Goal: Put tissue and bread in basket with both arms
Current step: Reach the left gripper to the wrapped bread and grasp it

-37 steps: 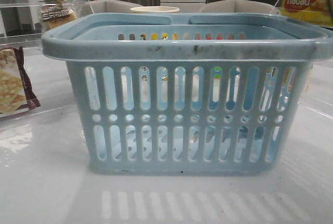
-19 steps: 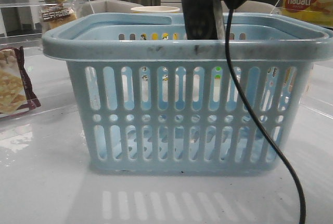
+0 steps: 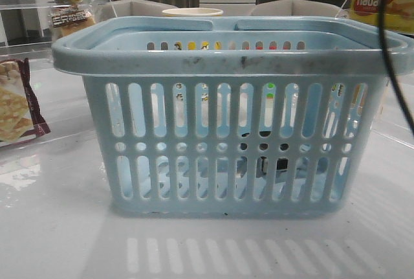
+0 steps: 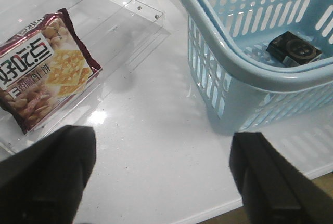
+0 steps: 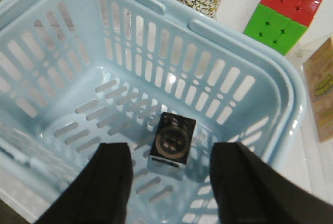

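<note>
Right wrist view: small black-and-white tissue pack [image 5: 173, 141] lies inside light blue slotted plastic basket [image 5: 250, 130], directly below spread right gripper [image 5: 165, 182]; left gripper [image 4: 161, 177] spread too.

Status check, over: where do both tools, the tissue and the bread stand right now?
Both tools open, empty: left tool over table, right tool above basket. Tissue on basket floor. Bread on far-left shelf. Nothing blocking.

Black tissue [image 5: 173, 141] flat on blue basket [image 5: 270, 86] floor
</note>
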